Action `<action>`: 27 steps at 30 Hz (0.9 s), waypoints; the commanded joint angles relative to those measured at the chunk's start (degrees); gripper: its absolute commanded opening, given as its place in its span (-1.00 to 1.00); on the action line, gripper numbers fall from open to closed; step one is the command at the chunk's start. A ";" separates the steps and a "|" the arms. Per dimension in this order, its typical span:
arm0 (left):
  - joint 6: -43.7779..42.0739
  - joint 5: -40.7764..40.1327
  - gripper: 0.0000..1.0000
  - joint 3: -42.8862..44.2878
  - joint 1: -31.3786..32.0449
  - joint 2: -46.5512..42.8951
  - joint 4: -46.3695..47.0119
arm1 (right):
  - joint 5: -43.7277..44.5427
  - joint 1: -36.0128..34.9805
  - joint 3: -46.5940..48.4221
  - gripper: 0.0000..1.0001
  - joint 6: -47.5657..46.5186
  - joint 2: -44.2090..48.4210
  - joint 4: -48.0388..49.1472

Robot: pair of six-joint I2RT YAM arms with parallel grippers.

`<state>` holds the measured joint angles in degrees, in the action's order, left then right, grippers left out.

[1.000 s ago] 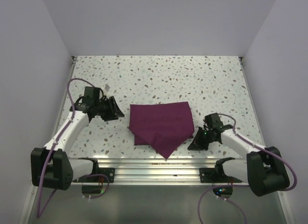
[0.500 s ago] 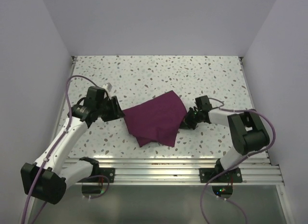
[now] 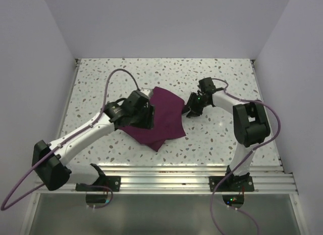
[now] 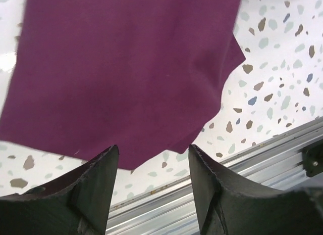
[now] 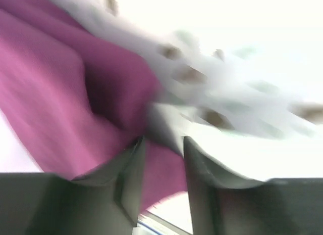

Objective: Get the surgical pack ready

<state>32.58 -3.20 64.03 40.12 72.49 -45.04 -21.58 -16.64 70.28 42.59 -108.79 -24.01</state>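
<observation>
The surgical pack [image 3: 164,116] is a dark-purple cloth lying folded and rumpled in the middle of the speckled table. My left gripper [image 3: 145,116] hovers over its left part. In the left wrist view the left gripper [image 4: 154,150] is open with nothing between its fingers, and the cloth [image 4: 126,68] lies just beyond the tips. My right gripper [image 3: 190,107] is at the cloth's right edge. The right wrist view is blurred; the right gripper [image 5: 162,141] shows its jaws a little apart, with the purple cloth [image 5: 60,93] in the gap and to the left.
An aluminium rail [image 3: 166,170] runs along the near edge and also shows in the left wrist view [image 4: 237,164]. White walls close in the table [image 3: 227,78] on the left, right and far sides. Purple cables loop off both arms.
The right gripper swept from the near right up toward the middle, dragging the cloth round, and its jaws have parted. The left arm swung right over the cloth and opened wider.
</observation>
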 commanded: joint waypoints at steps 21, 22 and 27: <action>5.13 -5.76 0.42 7.43 10.68 7.23 3.55 | -20.09 -0.31 -37.83 0.97 6.79 29.16 20.30; 5.48 -5.76 0.42 6.73 10.86 7.66 3.81 | -19.90 -0.49 -38.55 0.97 10.11 29.51 21.88; 3.29 -12.08 0.46 3.91 15.95 11.35 6.19 | -16.13 -1.02 -35.14 0.97 6.91 28.37 16.04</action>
<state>36.62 -10.87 69.17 53.06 80.97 -42.26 -40.66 -17.54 32.03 48.14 -80.99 -8.45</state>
